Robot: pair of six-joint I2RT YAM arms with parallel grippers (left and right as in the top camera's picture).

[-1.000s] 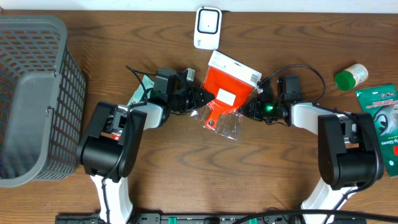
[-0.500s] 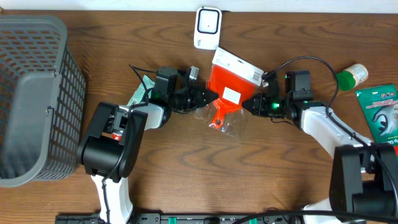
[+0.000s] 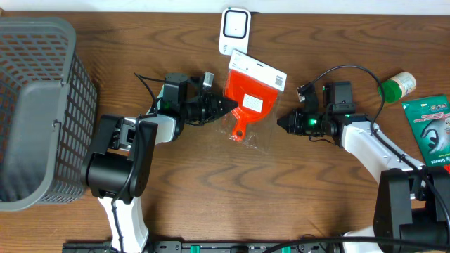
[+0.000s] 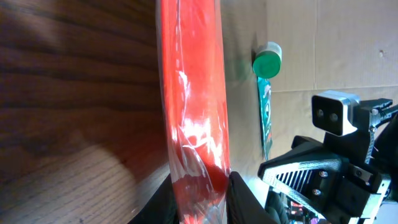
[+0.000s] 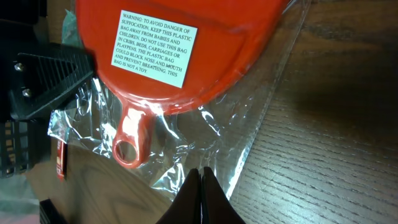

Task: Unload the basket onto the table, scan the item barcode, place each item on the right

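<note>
We see the orange scoop (image 3: 247,95), sealed in a clear bag with a white card across its top, slanted near the back middle of the worktop (image 3: 211,197). Its card end is just below the white scanner (image 3: 234,29). The left fingers (image 3: 221,107) are clamped on its left edge (one on each side of the orange plastic in the wrist view). The right fingers (image 3: 283,123) are pressed together, near the bag's right side. Further out are a grey basket (image 3: 35,105) at far left and a green-capped bottle (image 3: 396,86) and green packet (image 3: 430,133) at right.
</note>
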